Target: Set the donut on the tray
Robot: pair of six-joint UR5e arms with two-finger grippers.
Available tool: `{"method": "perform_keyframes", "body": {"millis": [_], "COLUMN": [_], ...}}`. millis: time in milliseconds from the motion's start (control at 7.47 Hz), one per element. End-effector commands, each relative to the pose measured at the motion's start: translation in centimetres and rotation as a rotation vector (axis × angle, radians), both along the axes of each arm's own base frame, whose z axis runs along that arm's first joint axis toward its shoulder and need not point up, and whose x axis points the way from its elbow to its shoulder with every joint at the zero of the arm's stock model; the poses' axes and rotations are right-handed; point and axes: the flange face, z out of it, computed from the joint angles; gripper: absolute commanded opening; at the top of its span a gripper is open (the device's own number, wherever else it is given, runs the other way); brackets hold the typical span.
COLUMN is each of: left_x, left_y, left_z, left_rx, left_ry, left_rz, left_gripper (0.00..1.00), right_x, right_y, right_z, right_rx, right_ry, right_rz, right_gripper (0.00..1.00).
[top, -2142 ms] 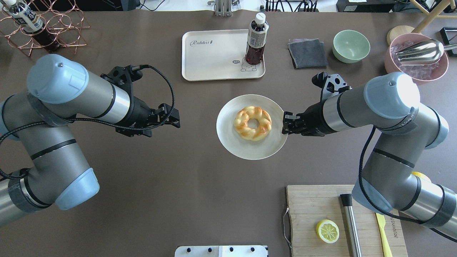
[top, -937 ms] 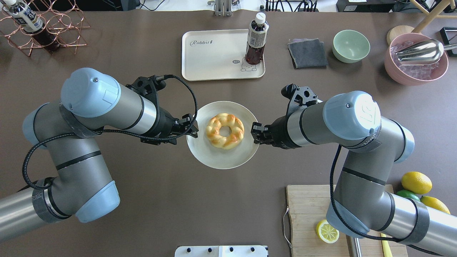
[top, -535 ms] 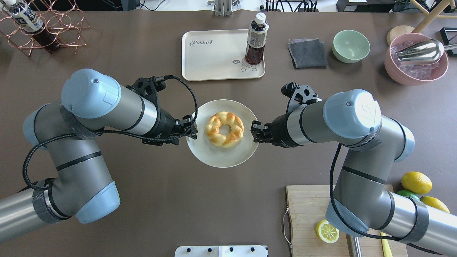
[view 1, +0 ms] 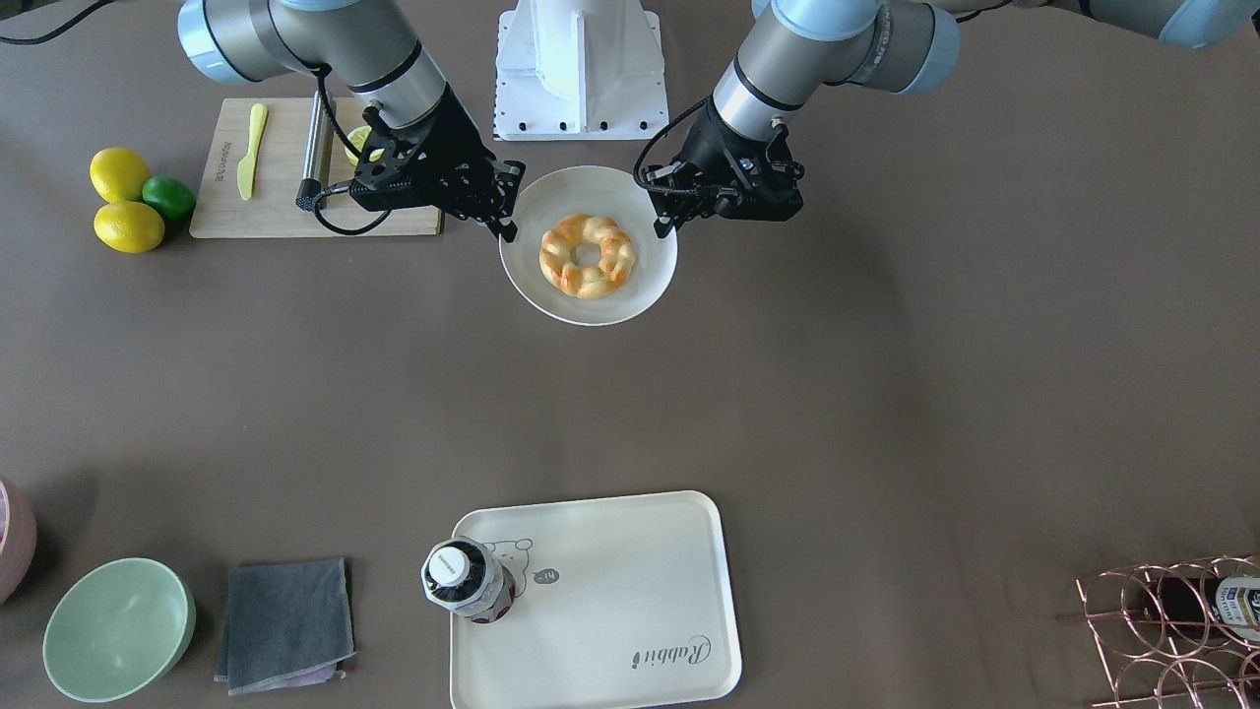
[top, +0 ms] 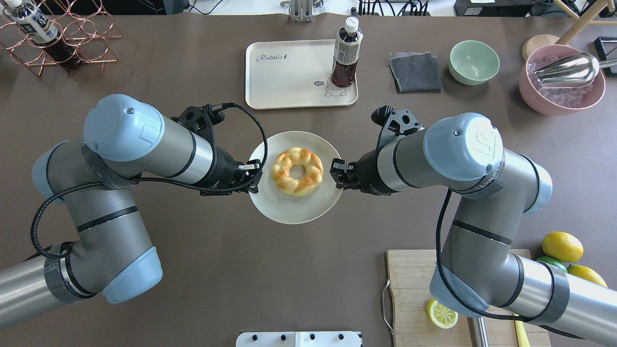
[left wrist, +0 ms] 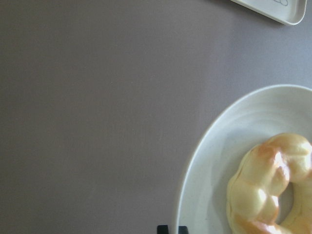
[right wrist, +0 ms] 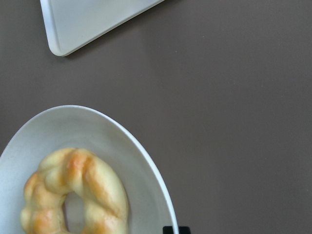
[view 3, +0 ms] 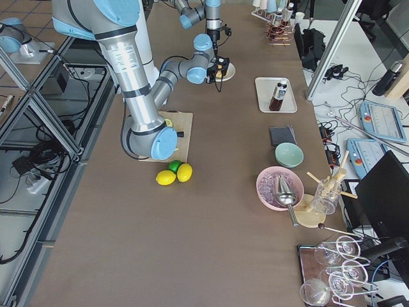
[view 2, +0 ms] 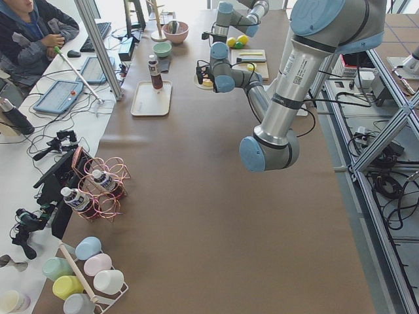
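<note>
Noted left gripper (top: 254, 172) newly clamped on rim of plate (top: 294, 214) opposite right gripper (top: 336, 172), likewise clamped; edged donut (top: 297, 171) slightly nearer tray (top: 289, 72), transfer still pending.

A long brown counter (view 2: 196, 216) fills the middle of the room. Its matte top is evenly lit, and in the exterior left view it grows paler and brighter toward its far end. Against one long side of the counter stands a white desk (view 2: 26, 140) carrying a black keyboard (view 2: 98, 31) and a flat control panel (view 2: 57, 97). A slanted aluminium post (view 2: 99, 49) rises where desk and counter meet. Off the counter's other long side, aluminium frame struts (view 2: 383, 140) stand on a grey tiled floor (view 2: 396, 275), where black cables (view 2: 386, 186) lie in loops. Farther from the counter, the exterior right view shows reddish-brown tiles (view 3: 25, 7).
</note>
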Motion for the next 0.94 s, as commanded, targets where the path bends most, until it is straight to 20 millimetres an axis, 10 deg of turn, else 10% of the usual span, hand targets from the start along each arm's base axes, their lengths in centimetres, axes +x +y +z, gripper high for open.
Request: {"method": "perform_keyframes", "body": {"millis": [0,268,803], "left_x": [0.0,0.1,0.1], "left_y": [0.0,0.0,-4.2], "left_z": [0.0,-0.1,2.7], "left_rx": [-0.008,-0.026,-0.059], "left_ry": [0.002,0.004,-0.053], "left_rz": [-0.004,-0.011,-0.070], "left_gripper": [0.00,0.00,0.00], "right_x": [0.0,0.3,5.2], "right_y": [0.0,0.2,-4.1], "right_z": [0.0,-0.3,1.9], "right_rx": [-0.002,0.002,-0.035], "right_ry": [-0.001,-0.005,0.013], "right_rz": [-0.005,0.001,0.049], "right_gripper": [0.00,1.00,1.00]}}
